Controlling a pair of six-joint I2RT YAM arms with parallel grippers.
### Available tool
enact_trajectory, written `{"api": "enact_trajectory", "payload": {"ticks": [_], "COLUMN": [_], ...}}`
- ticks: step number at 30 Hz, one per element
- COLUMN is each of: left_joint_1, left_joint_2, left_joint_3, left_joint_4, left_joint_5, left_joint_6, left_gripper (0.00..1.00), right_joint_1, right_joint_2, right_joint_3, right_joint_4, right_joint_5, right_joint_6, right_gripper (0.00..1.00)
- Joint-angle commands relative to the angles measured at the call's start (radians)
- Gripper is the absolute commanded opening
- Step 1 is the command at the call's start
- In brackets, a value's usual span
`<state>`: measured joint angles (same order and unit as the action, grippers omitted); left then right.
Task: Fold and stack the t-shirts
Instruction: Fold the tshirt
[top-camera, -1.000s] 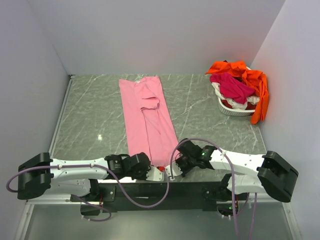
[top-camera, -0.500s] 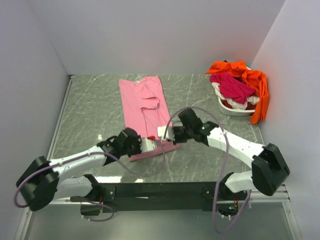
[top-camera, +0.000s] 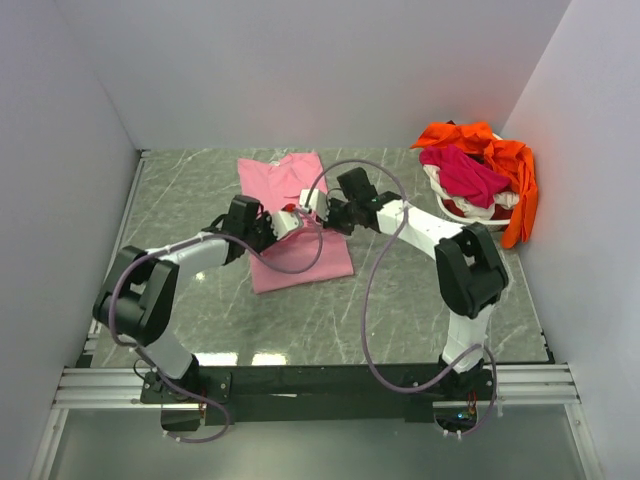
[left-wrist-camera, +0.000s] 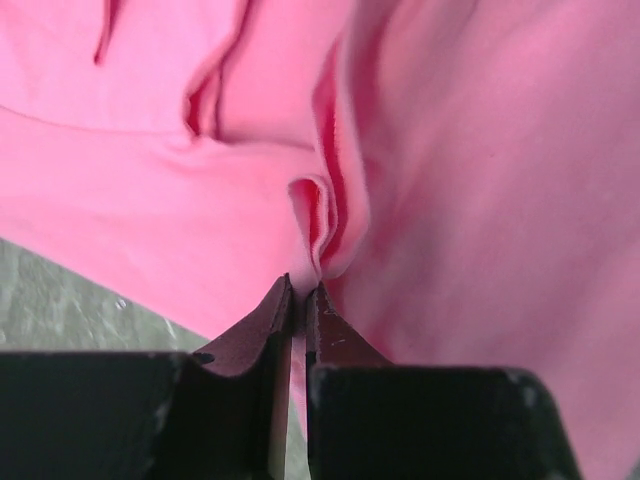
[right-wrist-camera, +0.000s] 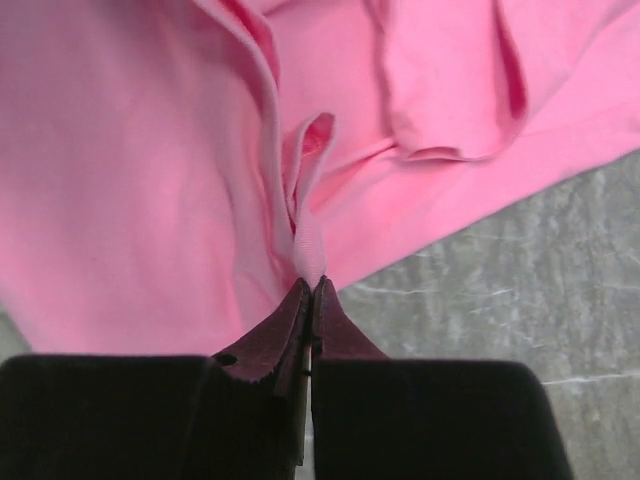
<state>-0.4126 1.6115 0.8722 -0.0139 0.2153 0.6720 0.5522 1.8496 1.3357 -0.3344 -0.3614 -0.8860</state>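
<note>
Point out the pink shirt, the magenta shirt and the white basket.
pink shirt (top-camera: 325, 265), top view, near folded part.
magenta shirt (top-camera: 462, 172), top view, middle of the cloth.
white basket (top-camera: 465, 221), top view, near rim.

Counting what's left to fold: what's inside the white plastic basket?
A crumpled magenta cloth t-shirt lies on top in the white plastic basket; a bright orange cloth t-shirt drapes over its rim. Anything beneath them is covered.

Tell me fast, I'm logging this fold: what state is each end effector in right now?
Left end effector: closed, pinching a fold of the pink shirt.
Right end effector: closed, pinching the pink shirt too.
</note>
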Motion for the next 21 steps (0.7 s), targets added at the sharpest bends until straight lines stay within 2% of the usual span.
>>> {"api": "enact_trajectory", "payload": {"ticks": [1,8,21], "left_joint_1": [0.017,0.069,0.098], "left_joint_2": [0.042,0.108,0.179], "left_joint_3": [0.102,0.182,0.266], "left_joint_4": [0.052,0.046,0.058], "left_joint_5": [0.087,0.118,0.098], "left_joint_6": [0.026,0.023,0.009], "left_gripper": [0.01,0.01,0.01], "right_joint_1": [-0.012,-0.031,-0.044], "right_joint_2": [0.075,0.180,0.281], "right_joint_3": [0.104,0.250,0.373], "right_joint_4": [0.005,-0.002,0.000], "right_joint_5": [0.030,0.044,0.093], "right_joint_6": [0.039,0.078,0.142], "right_gripper": [0.00,0.00,0.00]}}
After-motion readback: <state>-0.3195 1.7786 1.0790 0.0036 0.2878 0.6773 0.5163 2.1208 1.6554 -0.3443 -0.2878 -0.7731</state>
